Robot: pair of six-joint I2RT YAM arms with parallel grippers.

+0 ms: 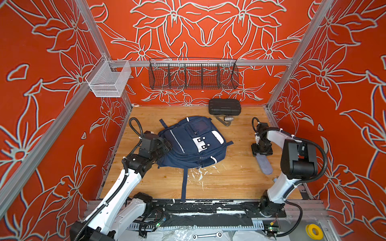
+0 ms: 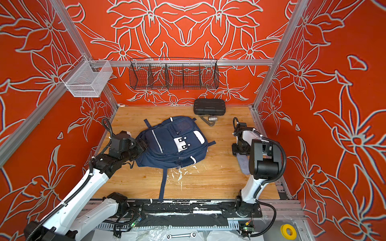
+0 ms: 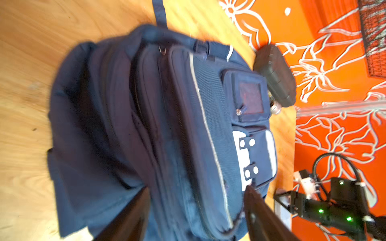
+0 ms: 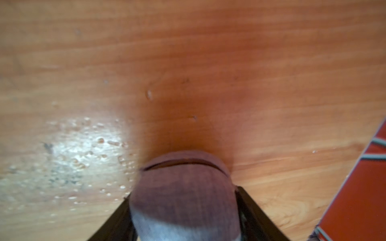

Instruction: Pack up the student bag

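Left gripper [image 3: 197, 188] stands wide, its 2 fingers [image 3: 261, 212] apart over the side of the student bag [image 1: 192, 144], which lies flat midway across the wooden table [image 1: 229, 181]. Right gripper [image 4: 182, 193] is closed against both sides of a grey felt pouch [image 1: 264, 164] lying well right of the bag

I count one bag [image 1: 188, 144], one black case [image 1: 224, 106], one pouch [image 1: 264, 164] and one small metal fitting [image 1: 227, 119], all on one tabletop [image 1: 229, 179]. There are two baskets: one white basket [image 1: 108, 83] and one black basket [image 1: 193, 77], the black one divided into five compartments. I'm working with two grippers, the left gripper [image 1: 168, 145] and the right gripper [image 1: 262, 153]. I also count one wrench [image 1: 206, 235] and one yellow roll [image 1: 314, 231].
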